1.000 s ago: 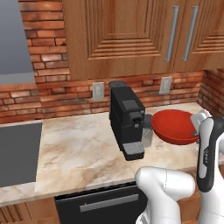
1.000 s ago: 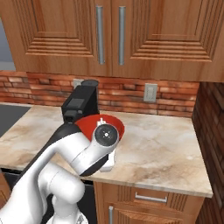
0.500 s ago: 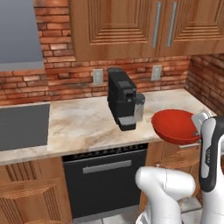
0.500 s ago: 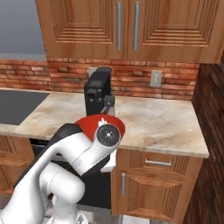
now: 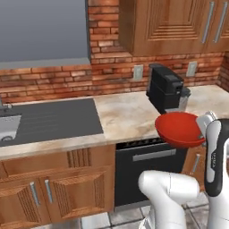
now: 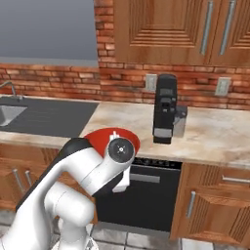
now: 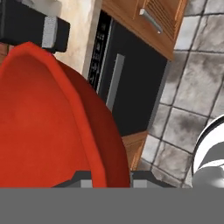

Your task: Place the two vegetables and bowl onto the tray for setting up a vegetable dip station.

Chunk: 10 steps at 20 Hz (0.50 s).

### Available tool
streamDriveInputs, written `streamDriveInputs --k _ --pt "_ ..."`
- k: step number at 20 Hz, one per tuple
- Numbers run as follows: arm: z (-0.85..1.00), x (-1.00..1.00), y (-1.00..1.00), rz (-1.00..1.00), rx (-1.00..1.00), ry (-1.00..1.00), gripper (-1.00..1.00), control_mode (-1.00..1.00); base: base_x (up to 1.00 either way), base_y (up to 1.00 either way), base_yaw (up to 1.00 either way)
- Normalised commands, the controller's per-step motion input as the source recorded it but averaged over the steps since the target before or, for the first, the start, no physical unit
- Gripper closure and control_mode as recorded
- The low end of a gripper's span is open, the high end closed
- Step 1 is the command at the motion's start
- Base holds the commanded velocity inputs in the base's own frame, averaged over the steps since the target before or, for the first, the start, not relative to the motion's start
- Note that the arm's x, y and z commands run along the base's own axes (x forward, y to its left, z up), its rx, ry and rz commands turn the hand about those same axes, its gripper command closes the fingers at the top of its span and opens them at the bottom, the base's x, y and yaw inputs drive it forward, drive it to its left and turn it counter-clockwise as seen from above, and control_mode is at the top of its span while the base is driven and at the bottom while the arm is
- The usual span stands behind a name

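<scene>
Glossy round red bowl (image 5: 179,129) pinched at rim in closed gripper (image 7: 106,180) — coffee machine (image 5: 166,87) now farther behind; base backed off.

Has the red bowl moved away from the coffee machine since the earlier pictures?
Yes. The bowl, carried off the counter, now hangs before its edge, nearer than the coffee machine.

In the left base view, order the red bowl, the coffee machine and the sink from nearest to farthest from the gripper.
1. Red bowl: held at its rim by the gripper, out in front of the counter.
2. Coffee machine: on the counter behind the bowl.
3. Sink: far left edge.
</scene>
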Motion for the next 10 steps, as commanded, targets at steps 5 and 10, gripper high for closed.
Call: streamDriveInputs --k 5,10 --pt "0.0 0.0 0.0 0.0 0.0 0.0 1.0 1.0 -0.22 1.0 0.0" --pt "0.0 0.0 0.0 0.0 0.0 0.0 1.0 1.0 -0.11 1.0 0.0"
